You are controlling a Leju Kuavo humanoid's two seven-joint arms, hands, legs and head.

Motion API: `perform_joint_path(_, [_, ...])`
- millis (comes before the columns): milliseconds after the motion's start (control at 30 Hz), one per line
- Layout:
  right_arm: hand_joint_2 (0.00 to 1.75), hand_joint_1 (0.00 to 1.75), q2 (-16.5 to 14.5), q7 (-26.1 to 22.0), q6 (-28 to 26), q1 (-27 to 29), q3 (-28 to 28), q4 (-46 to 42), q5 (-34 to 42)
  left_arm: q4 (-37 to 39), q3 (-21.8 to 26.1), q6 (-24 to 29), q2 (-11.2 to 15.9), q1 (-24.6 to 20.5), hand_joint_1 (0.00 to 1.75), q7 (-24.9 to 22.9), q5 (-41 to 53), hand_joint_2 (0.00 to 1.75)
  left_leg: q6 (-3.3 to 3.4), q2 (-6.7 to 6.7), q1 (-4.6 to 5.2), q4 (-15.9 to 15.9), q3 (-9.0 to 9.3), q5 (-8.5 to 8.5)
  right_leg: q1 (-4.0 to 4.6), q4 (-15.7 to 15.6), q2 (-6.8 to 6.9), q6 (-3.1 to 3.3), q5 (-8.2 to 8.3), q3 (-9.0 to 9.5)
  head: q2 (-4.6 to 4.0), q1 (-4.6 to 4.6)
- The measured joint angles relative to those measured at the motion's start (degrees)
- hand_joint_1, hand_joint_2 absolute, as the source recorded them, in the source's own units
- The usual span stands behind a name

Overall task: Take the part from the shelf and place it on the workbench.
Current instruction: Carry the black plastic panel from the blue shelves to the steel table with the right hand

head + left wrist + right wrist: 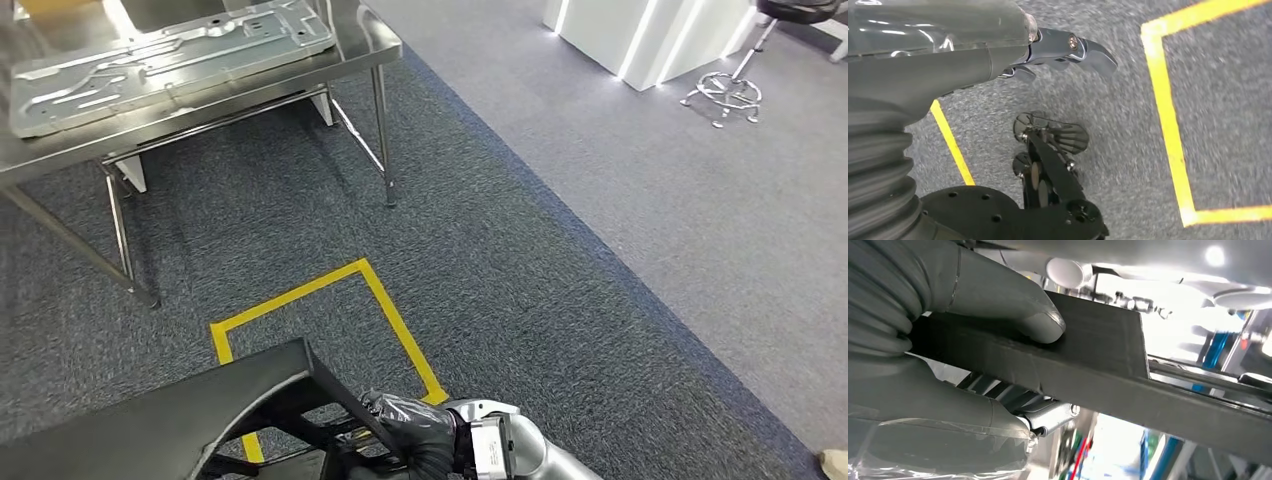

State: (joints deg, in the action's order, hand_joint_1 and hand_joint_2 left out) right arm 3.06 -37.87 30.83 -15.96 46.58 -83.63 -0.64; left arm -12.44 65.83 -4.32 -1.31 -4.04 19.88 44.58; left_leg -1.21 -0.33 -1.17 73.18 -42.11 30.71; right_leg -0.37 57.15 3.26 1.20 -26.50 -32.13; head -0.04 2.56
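Dark flat part [160, 420] at 7 o'clock in head view, above carpet. Right hand [410, 435] grasps its edge, thumb [1013, 305] pressed on top face. Left hand [998, 50] over carpet; open and empty. Steel worktop [375, 45] at 11 o'clock carries stamped metal panel [170, 55]. Yellow tape [385, 300] on floor.

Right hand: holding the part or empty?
Holding. The right wrist view shows the right hand with its thumb pressed on top of the dark part and its fingers under it; the head view shows the same grip.
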Motion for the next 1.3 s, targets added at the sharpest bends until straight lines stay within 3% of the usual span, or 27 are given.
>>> perform_joint_path(33, [1.75,1.75,0.0,-0.3,0.1,0.0,0.0,0.2,0.0,0.0,0.0,0.0,0.0,0.1,0.00,0.0,0.0,1.75,-0.17,0.60,-0.14,-2.7,1.52,-1.63,-0.04,0.1,0.82,-0.18,-0.15,0.06,0.00,0.01])
perform_joint_path(67, [1.75,1.75,0.0,-0.4,0.1,-0.1,0.0,0.4,-0.1,0.0,0.0,0.1,0.0,0.1,0.00,0.0,-0.1,1.75,-0.29,2.01,-0.20,-6.7,3.67,-3.27,-0.02,0.3,1.56,-0.45,-0.36,0.15,0.00,0.01])
perform_joint_path(133, [1.75,1.75,0.0,-0.7,0.1,-0.2,0.0,0.6,-0.1,0.0,0.0,0.2,-0.1,-0.1,0.00,0.1,-0.1,1.75,0.16,4.30,0.13,-12.9,6.98,-5.11,0.29,0.7,2.92,-1.15,-0.85,0.25,0.00,-0.07])
perform_joint_path(167, [1.75,1.75,0.0,-0.7,0.1,-0.2,0.0,0.6,-0.2,0.0,0.0,0.2,-0.1,-0.1,0.00,0.1,-0.1,1.75,0.57,4.75,0.33,-14.1,7.48,-5.16,0.47,0.9,3.53,-1.46,-1.04,0.32,0.00,-0.17])
perform_joint_path(233, [1.75,1.75,-0.1,-0.7,0.1,-0.5,0.0,0.6,-0.2,0.0,0.1,0.4,-0.1,0.0,0.00,0.1,-0.1,1.75,1.54,3.35,0.53,-14.2,7.34,-5.14,0.47,0.9,4.66,-2.06,-1.28,0.60,0.00,-0.35])
perform_joint_path(267, [1.75,1.75,-0.1,-0.7,0.1,-0.6,0.0,0.6,-0.2,0.0,0.2,0.5,-0.1,0.2,0.00,0.1,-0.2,1.75,1.91,2.64,0.50,-14.3,7.37,-5.21,0.28,1.1,4.07,-2.45,-1.60,0.74,-0.01,-0.36])
perform_joint_path(333, [1.75,1.75,-0.1,-0.7,0.1,-1.0,0.0,0.6,-0.1,0.0,0.2,0.6,-0.1,0.3,0.00,0.1,-0.2,1.75,2.64,1.33,0.37,-14.5,7.50,-5.43,-0.21,3.9,0.73,-3.08,-3.67,-0.24,-0.01,-0.37])
perform_joint_path(367, [1.75,1.75,-0.1,-0.7,0.2,-1.1,0.0,0.6,-0.1,0.0,0.2,0.7,-0.1,0.2,0.00,0.1,-0.2,1.75,2.89,0.69,0.34,-14.5,7.48,-5.51,-0.34,7.0,-1.32,-3.22,-5.44,-1.69,-0.01,-0.38])
perform_joint_path(400, [1.75,1.75,0.0,-0.7,0.2,-1.1,0.0,0.7,-0.1,0.0,0.2,0.7,-0.1,0.1,0.00,0.1,-0.2,1.75,3.08,-0.04,0.41,-14.5,7.41,-5.57,-0.39,10.8,-2.46,-3.22,-7.30,-3.65,-0.01,-0.38])
perform_joint_path(467, [1.75,1.75,0.1,-0.7,0.3,-1.1,0.0,0.9,0.0,0.0,0.3,0.8,-0.1,0.0,0.00,0.1,-0.2,1.75,3.28,-1.76,0.63,-14.5,7.30,-5.65,-0.33,16.7,-3.03,-3.09,-8.99,-6.90,0.00,-0.38])
perform_joint_path(500, [1.75,1.75,0.2,-0.7,0.3,-1.1,0.0,0.9,0.1,0.0,0.3,0.8,-0.1,0.1,0.00,0.1,-0.2,1.75,3.30,-2.67,0.75,-14.5,7.30,-5.68,-0.31,16.9,-3.14,-2.89,-8.20,-7.22,0.00,-0.38])
perform_joint_path(533, [1.75,1.75,0.2,-0.7,0.3,-1.1,0.0,1.0,0.1,0.0,0.3,0.8,-0.1,0.1,0.00,0.1,-0.1,1.75,3.30,-3.55,0.86,-14.5,7.34,-5.71,-0.23,14.9,-3.43,-2.55,-6.44,-6.44,0.00,-0.39])
perform_joint_path(567, [1.75,1.75,0.2,-0.7,0.3,-1.2,0.0,1.0,0.2,0.0,0.3,0.8,-0.1,0.1,0.00,0.1,-0.1,1.75,3.28,-4.39,0.91,-14.5,7.38,-5.76,-0.14,11.2,-4.37,-2.07,-4.16,-4.79,0.00,-0.38])
perform_joint_path(633, [1.75,1.75,0.2,-0.8,0.3,-1.3,-0.1,1.0,0.3,0.0,0.3,0.8,-0.3,0.1,0.00,0.1,-0.1,1.75,2.99,-5.89,0.95,-14.5,7.27,-5.93,0.00,4.1,-7.04,-1.13,-1.27,-1.62,0.00,-0.39])
perform_joint_path(667, [1.75,1.75,0.2,-0.9,0.3,-1.4,-0.1,1.0,0.4,0.0,0.3,0.8,-0.3,0.1,0.00,0.1,-0.1,1.75,2.70,-6.55,0.81,-14.5,7.12,-6.04,0.11,2.2,-7.88,-0.85,-0.76,-0.78,0.00,-0.42])
perform_joint_path(733, [1.75,1.75,0.3,-1.0,0.3,-1.4,-0.1,0.9,0.5,0.0,0.4,0.8,-0.4,0.3,0.00,0.1,0.0,1.75,1.90,-7.89,0.51,-14.7,6.84,-6.30,0.36,1.2,-7.25,-0.62,-0.68,-0.42,0.00,-0.52])
perform_joint_path(767, [1.75,1.75,0.3,-1.1,0.3,-1.4,-0.1,0.9,0.5,0.0,0.5,0.8,-0.3,0.4,0.00,0.1,0.0,1.75,1.62,-7.74,0.45,-14.7,6.76,-6.31,0.27,0.8,-6.52,-0.49,-0.49,-0.19,0.00,-0.53])
perform_joint_path(800, [1.75,1.75,0.3,-1.3,0.3,-1.4,-0.1,0.8,0.6,0.0,0.6,0.8,-0.3,0.6,0.00,0.1,0.1,1.75,1.37,-6.50,0.56,-14.3,6.54,-5.97,0.14,0.2,-5.83,-0.32,-0.26,0.14,0.00,-0.44])
perform_joint_path(833, [1.75,1.75,0.3,-1.5,0.3,-1.4,-0.2,0.7,0.7,0.0,0.7,0.7,-0.3,0.5,0.00,0.1,0.2,1.75,1.17,-4.68,0.66,-12.9,5.94,-5.05,-0.02,-0.3,-5.03,-0.13,-0.06,0.48,0.00,-0.34])
perform_joint_path(900, [1.75,1.75,0.3,-1.7,0.3,-1.2,-0.3,0.6,0.9,0.0,0.7,0.6,-0.3,0.3,0.00,0.1,0.4,1.75,0.71,-1.01,0.55,-7.0,3.23,-1.67,-0.02,-0.7,-3.52,0.17,0.01,0.84,0.00,-0.16])
perform_joint_path(967, [1.75,1.75,0.3,-1.7,0.8,-1.0,-0.5,0.6,1.2,0.0,0.7,-0.2,-0.3,0.1,0.00,-0.1,0.4,1.75,0.08,-0.22,0.10,-0.9,0.43,0.82,0.02,-0.7,-2.23,0.25,-0.13,0.83,0.00,-0.16])
perform_joint_path(1000, [1.75,1.75,0.3,-1.7,1.1,-0.9,-0.6,0.6,1.3,0.0,0.7,-0.7,-0.2,0.2,0.00,-0.3,0.4,1.75,-0.22,-0.11,-0.14,-0.1,0.24,0.65,-0.02,-0.6,-1.77,0.17,-0.21,0.82,0.00,-0.16])
perform_joint_path(1033, [1.75,1.75,0.3,-1.8,1.4,-0.8,-0.7,0.5,1.4,0.0,0.7,-1.3,-0.2,0.3,0.00,-0.4,0.4,1.75,-0.52,0.00,-0.37,-1.7,1.29,-0.58,-0.11,-0.4,-1.45,-0.01,-0.34,0.82,0.00,-0.16])
perform_joint_path(1067, [1.75,1.75,0.3,-1.8,1.5,-0.8,-0.8,0.3,1.5,0.0,0.8,-1.9,-0.1,0.4,0.00,-0.4,0.4,1.75,-0.75,0.19,-0.58,-5.1,3.30,-2.40,-0.21,-0.2,-1.21,-0.27,-0.57,0.82,0.00,-0.16])
perform_joint_path(1133, [1.75,1.75,0.3,-1.8,1.4,-0.7,-1.1,-0.4,1.5,0.0,0.8,-3.0,0.1,0.3,0.00,-0.1,0.4,1.75,-0.70,0.67,-0.60,-12.1,7.34,-4.28,-0.25,0.4,-0.93,-1.01,-1.20,0.76,0.00,-0.18])
perform_joint_path(1200, [1.75,1.75,0.4,-1.8,1.2,-0.6,-1.4,-1.2,1.6,0.0,0.8,-3.8,0.2,0.3,0.00,0.2,0.5,1.75,0.15,0.79,-0.32,-14.7,8.71,-3.85,-0.16,0.7,-0.78,-1.87,-1.48,0.88,-0.01,-0.23])
perform_joint_path(1300, [1.75,1.75,0.6,-1.9,1.2,-0.1,-1.9,-2.3,1.7,0.0,0.8,-4.3,0.3,0.5,0.00,0.4,0.6,1.75,1.67,0.36,-0.22,-15.2,9.39,-3.56,-0.45,2.1,-1.04,-3.03,-1.36,1.04,0.00,-0.27])
